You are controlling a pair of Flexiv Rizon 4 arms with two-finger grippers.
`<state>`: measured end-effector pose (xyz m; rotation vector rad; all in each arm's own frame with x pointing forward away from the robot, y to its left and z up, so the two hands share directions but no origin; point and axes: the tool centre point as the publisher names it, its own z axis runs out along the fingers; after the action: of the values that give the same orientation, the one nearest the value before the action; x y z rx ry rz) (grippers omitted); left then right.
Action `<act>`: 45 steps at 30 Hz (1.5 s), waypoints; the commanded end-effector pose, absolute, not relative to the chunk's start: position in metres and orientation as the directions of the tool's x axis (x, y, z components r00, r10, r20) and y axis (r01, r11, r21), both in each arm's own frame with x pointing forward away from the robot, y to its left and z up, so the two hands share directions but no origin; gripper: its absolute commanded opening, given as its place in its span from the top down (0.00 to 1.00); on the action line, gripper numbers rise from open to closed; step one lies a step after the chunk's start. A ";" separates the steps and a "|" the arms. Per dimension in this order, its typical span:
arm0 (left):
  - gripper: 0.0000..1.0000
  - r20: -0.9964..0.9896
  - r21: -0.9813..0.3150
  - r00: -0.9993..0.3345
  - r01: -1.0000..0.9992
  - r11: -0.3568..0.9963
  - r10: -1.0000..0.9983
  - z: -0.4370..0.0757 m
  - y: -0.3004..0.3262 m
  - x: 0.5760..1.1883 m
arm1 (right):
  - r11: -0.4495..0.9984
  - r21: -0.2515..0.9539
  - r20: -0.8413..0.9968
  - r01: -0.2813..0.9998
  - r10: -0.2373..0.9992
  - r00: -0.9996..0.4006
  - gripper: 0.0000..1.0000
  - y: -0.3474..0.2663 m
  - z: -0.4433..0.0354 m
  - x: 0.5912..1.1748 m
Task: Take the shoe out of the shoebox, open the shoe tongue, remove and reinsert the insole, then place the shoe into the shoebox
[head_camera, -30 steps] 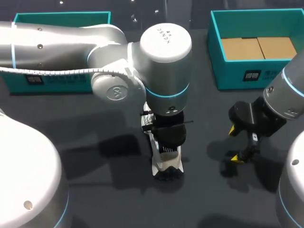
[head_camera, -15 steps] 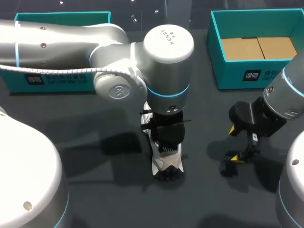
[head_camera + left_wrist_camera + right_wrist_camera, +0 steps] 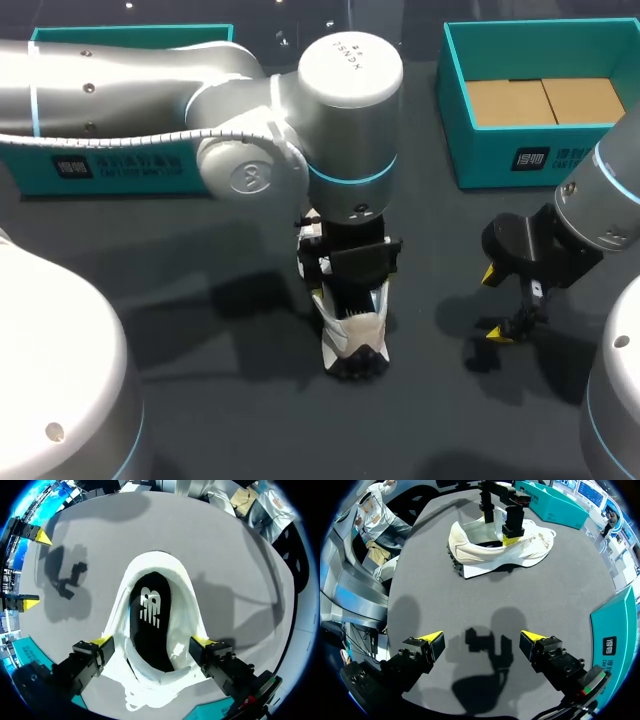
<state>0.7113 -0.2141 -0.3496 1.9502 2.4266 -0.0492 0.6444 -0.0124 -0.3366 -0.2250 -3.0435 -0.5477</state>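
The white shoe (image 3: 352, 338) stands on the dark table at the middle, beneath my left arm. Inside it lies a black insole (image 3: 150, 615) with a white logo. My left gripper (image 3: 152, 642) hangs just over the shoe's mouth, open, with one yellow-tipped finger on each side of the upper and nothing held. From the right wrist view, the shoe (image 3: 470, 555) lies ahead with the left gripper (image 3: 499, 525) straddling it. My right gripper (image 3: 495, 303) is open and empty above bare table to the shoe's right. The teal shoebox (image 3: 500, 150) stands at the back right.
A second teal box (image 3: 120, 170) stands at the back left, partly behind my left arm. The shoebox shows brown cardboard (image 3: 545, 100) inside. Bare dark table lies between the shoe and my right gripper (image 3: 482, 641).
My left gripper's fingers have spread wide apart and it has risen a little over the shoe, showing more of the shoe's mouth. The right arm has not moved.
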 end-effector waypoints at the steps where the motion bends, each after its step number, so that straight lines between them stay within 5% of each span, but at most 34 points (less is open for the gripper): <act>1: 0.00 -0.056 -0.025 -0.214 0.977 0.213 0.975 -0.347 -0.211 0.718 | 0.927 0.345 0.063 0.149 0.136 -0.989 0.00 -0.013 -0.336 0.643; 9: 0.00 -0.057 -0.031 -0.223 0.975 0.222 0.973 -0.343 -0.211 0.725 | 0.927 0.345 0.063 0.149 0.136 -0.989 0.00 -0.013 -0.336 0.643; 16: 0.09 -0.062 -0.044 -0.249 0.968 0.246 0.967 -0.339 -0.206 0.732 | 0.927 0.345 0.063 0.149 0.136 -0.989 0.00 -0.013 -0.336 0.643; 24: 0.46 -0.076 -0.044 -0.278 0.960 0.276 0.958 -0.326 -0.199 0.746 | 0.927 0.345 0.063 0.149 0.136 -0.989 0.00 -0.013 -0.336 0.643; 35: 0.37 -0.078 -0.028 -0.287 0.958 0.286 0.955 -0.309 -0.190 0.762 | 0.927 0.345 0.063 0.149 0.136 -0.989 0.00 -0.013 -0.336 0.643; 45: 0.58 -0.116 -0.102 -0.288 0.955 0.277 0.951 -0.292 -0.193 0.768 | 0.927 0.345 0.063 0.149 0.136 -0.989 0.00 -0.013 -0.336 0.643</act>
<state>0.7647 -0.1965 -0.2939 1.8376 2.4923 -0.2059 0.6444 -0.0124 -0.3366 -0.2251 -3.0435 -0.5477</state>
